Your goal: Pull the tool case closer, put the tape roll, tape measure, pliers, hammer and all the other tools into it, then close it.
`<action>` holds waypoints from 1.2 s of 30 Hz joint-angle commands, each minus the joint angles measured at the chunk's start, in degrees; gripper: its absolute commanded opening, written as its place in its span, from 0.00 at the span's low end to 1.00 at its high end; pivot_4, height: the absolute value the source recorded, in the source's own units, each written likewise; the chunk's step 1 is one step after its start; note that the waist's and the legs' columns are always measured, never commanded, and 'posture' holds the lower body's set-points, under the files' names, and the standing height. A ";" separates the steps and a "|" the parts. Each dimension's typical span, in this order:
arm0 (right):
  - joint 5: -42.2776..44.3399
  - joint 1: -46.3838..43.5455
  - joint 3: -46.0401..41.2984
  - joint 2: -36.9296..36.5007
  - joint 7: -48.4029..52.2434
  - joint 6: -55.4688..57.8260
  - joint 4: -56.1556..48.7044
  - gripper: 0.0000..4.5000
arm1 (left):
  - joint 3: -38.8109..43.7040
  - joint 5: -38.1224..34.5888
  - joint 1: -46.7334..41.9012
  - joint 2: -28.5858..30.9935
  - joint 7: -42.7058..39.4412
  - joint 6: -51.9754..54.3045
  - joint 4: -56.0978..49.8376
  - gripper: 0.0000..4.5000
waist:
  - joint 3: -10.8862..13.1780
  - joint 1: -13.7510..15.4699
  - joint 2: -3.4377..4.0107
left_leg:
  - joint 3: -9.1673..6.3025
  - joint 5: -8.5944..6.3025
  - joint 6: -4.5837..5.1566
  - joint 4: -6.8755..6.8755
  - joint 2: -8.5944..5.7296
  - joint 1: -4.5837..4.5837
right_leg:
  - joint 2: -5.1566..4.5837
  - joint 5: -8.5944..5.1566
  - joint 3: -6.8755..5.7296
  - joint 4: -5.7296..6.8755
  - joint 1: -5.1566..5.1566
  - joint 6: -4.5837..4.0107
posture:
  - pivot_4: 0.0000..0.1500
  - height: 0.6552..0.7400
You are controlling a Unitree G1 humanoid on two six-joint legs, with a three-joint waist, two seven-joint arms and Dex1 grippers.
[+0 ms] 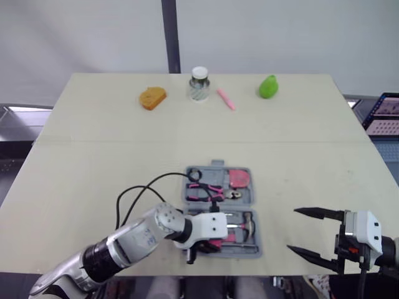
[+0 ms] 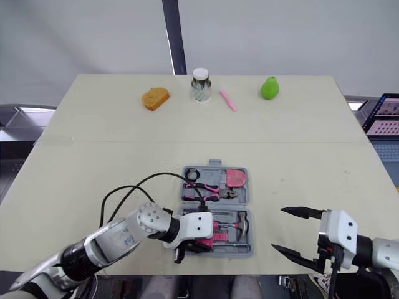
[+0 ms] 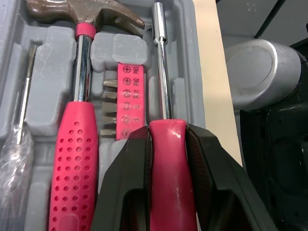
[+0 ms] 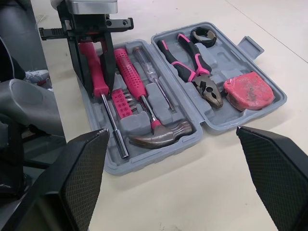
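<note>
The grey tool case (image 1: 252, 200) lies open near the table's front edge. Its far half holds the black tape roll (image 4: 203, 35), pink-handled pliers (image 4: 192, 57) and red tape measure (image 4: 248, 90). In the near half lie the hammer (image 3: 79, 144), a strip of bits (image 3: 127, 98), a thin clear screwdriver (image 4: 154, 82) and a pink-handled driver (image 3: 166, 163). My left gripper (image 3: 168, 139) is shut on that driver's handle, which rests in its slot at the case's front edge. To the right of the case, my right gripper (image 1: 293, 230) hangs open and holds nothing.
Along the table's far edge stand an orange piece (image 1: 152, 98), a glass jar (image 1: 199, 84), a pink marker (image 1: 225, 98) and a green pear (image 1: 269, 86). A black cable (image 1: 143, 190) loops from my left arm over the table to the case's left.
</note>
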 commanded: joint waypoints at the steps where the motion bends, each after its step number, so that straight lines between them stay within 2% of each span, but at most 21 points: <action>1: 1.08 0.43 -2.14 0.28 -0.45 -0.09 -2.08 1.00 | -0.68 0.59 -0.28 -0.87 -0.05 0.12 -1.02 0.13 | 0.00 0.16 0.00 | 0.00 0.00 0.00 0.00 0.00 0.00 | 0.00 0.00 0.00 0.00 0.00 0.00 | 1.00 0.47; 22: 1.03 0.63 -2.06 0.54 -1.10 -0.05 -2.19 1.00 | -1.05 0.76 0.66 -3.39 0.55 2.89 -1.06 0.13 | -0.01 0.47 0.01 | -0.03 0.00 0.01 0.04 -0.01 0.02 | 0.00 0.00 -0.05 0.00 0.07 0.00 | 1.00 0.47; 24: 1.08 0.59 -2.08 0.55 -1.06 -0.08 -2.10 1.00 | -0.73 0.17 0.66 -3.05 0.05 3.57 -1.44 0.37 | -0.01 0.47 0.01 | -0.04 0.00 0.01 0.04 -0.01 0.02 | 0.00 0.00 -0.05 0.00 0.09 0.00 | 1.00 0.47; 26: 1.07 0.43 -2.05 0.54 -0.96 -0.20 -1.85 1.00 | 0.27 -0.16 0.72 -2.59 0.11 4.08 -2.17 0.54 | -0.01 0.42 0.01 | -0.04 0.00 0.01 0.04 -0.01 0.03 | 0.00 0.00 -0.05 0.00 0.10 0.00 | 1.00 0.47; 29: 1.08 -0.10 -1.84 0.41 -0.90 -0.19 -1.48 1.00 | 3.17 -1.96 0.53 -1.39 -0.43 6.05 -4.02 0.87 | -0.01 0.42 0.02 | -0.05 0.01 0.01 0.06 0.00 0.04 | 0.00 0.00 -0.03 0.00 0.12 0.00 | 1.00 0.47; 34: 1.05 -1.25 -1.43 0.27 -0.93 0.00 -1.01 1.00 | 10.91 -7.12 2.31 -0.57 -1.03 8.61 -6.77 0.87 | -0.03 0.35 0.04 | -0.10 0.01 0.01 0.10 0.02 0.05 | 0.01 0.00 -0.02 0.01 0.14 -0.01 | 1.00 0.47; 36: 1.03 -1.45 -1.44 0.28 -0.88 0.05 -0.92 1.00 | 14.24 -8.75 3.71 -0.72 -0.60 8.57 -7.25 0.74 | -0.03 0.33 0.05 | -0.10 0.00 0.02 0.10 0.02 0.05 | 0.00 0.00 -0.02 0.00 0.16 0.00 | 1.00 0.47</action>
